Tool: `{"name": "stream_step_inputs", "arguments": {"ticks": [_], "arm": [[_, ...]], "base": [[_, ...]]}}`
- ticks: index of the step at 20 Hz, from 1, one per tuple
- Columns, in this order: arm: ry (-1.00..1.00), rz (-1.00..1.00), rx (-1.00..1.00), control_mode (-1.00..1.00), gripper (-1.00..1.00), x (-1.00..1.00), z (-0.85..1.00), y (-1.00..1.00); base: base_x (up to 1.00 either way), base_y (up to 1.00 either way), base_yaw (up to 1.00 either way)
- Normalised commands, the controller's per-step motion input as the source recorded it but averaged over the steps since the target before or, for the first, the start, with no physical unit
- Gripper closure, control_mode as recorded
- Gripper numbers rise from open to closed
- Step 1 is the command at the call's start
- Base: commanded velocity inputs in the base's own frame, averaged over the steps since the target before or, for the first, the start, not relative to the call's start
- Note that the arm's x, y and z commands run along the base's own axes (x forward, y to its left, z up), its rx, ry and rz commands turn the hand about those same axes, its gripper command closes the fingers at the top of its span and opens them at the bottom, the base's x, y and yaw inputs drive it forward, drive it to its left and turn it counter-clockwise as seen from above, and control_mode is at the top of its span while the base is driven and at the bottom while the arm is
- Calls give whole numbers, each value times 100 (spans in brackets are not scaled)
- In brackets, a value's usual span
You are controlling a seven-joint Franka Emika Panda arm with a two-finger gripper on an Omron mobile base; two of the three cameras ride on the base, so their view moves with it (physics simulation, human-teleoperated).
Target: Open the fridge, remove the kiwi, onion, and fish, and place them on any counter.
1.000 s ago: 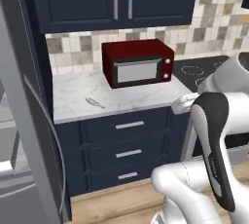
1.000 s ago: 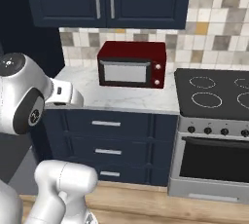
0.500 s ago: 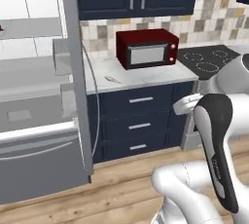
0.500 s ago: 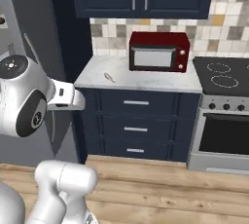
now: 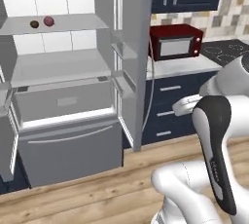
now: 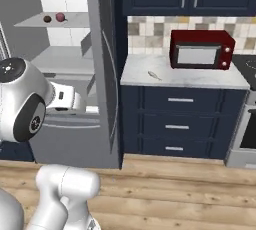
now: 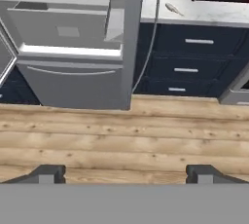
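The grey fridge (image 5: 130, 47) stands open, showing its white inside. On an upper shelf the small brown kiwi (image 5: 34, 24) sits just left of the dark-red onion (image 5: 48, 21); both also appear as kiwi (image 6: 47, 19) and onion (image 6: 60, 17). The slim silver fish (image 6: 154, 75) lies on the marble counter (image 6: 195, 78) right of the fridge, seen too as fish (image 7: 172, 9). My gripper (image 7: 125, 174) is open and empty, hanging over the wooden floor well short of the fridge (image 7: 73, 28), with one dark fingertip (image 7: 46, 173) at each side.
A red microwave (image 6: 201, 49) stands on the counter behind the fish. Navy drawers (image 6: 177, 121) with silver handles sit below. The open fridge door (image 6: 102, 54) juts out between the shelves and the counter. A stove edge (image 6: 245, 119) shows at far right.
The whole picture has swung from the counter and microwave toward the fridge, so the base moved. The open fridge interior with kiwi and onion came into view. The gripper stayed open.
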Motion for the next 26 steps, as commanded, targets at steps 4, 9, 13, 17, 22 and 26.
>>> {"name": "stream_step_inputs", "arguments": {"ticks": [4, 9, 13, 17, 22, 26], "arm": [[0, 0, 0, 100, -100, 0, 0, 0], [0, 0, 0, 100, -100, 0, 0, 0], [0, 0, 0, 100, -100, 0, 0, 0], [0, 0, 0, 100, -100, 0, 0, 0], [0, 0, 0, 100, -100, 0, 0, 0], [0, 0, 0, 100, -100, 0, 0, 0]], "base": [[62, 100, 0], [95, 95, 0], [100, 69, 0], [100, 16, 0], [100, 14, 1], [22, 3, 0]]}}
